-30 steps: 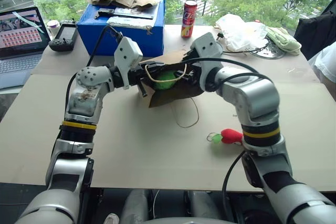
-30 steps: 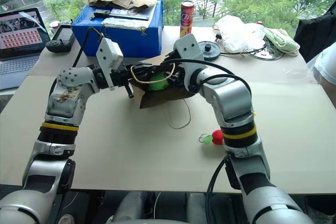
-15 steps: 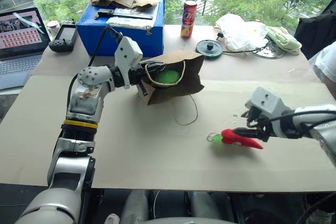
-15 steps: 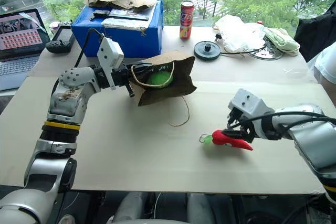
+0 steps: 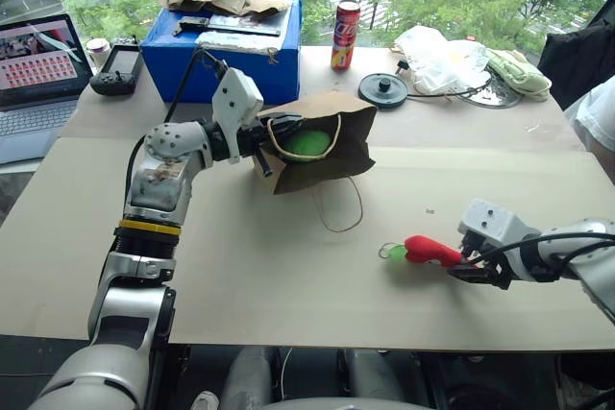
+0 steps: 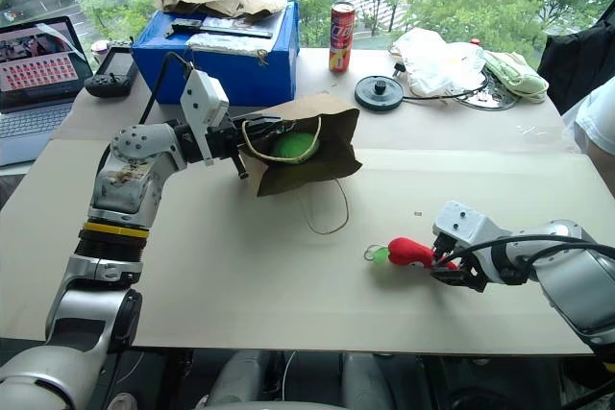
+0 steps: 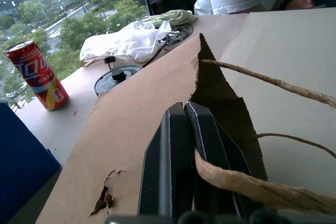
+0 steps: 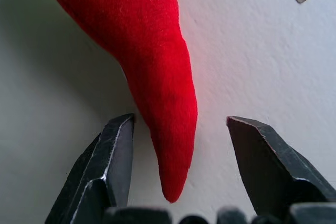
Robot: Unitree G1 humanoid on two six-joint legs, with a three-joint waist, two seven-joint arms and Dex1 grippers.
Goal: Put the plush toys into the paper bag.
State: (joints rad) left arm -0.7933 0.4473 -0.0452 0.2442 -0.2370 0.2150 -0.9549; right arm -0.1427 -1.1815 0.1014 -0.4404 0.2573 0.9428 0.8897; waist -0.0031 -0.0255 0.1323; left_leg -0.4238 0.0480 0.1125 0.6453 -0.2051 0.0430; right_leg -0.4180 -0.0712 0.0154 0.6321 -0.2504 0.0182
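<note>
Since a second ago the right gripper (image 8: 178, 169) has left the mouth of the paper bag (image 5: 322, 146) and swung out to the robot's right, down to the tabletop beside the red pepper toy (image 5: 430, 251). Its two black fingers (image 8: 113, 161) now stand apart on either side of the pepper's pointed tip, with a gap showing on each side, so they have not closed on it. That toy lies on the table (image 5: 240, 266), its green stem and loop turned toward the bag and well apart from it.

Unchanged over that second, the left gripper (image 7: 184, 145) is clamped tight on the bag's rim next to a twine handle (image 7: 262, 80), holding the bag on its side with its mouth open. The bright green toy (image 5: 306, 142) sits inside the bag, seen through the opening.

Behind the bag stand a blue box (image 5: 226, 45) and a red drink can (image 7: 35, 74) with white lettering too small to read. A laptop (image 5: 38, 69) at the far left shows a grid of small pictures, no words legible.
</note>
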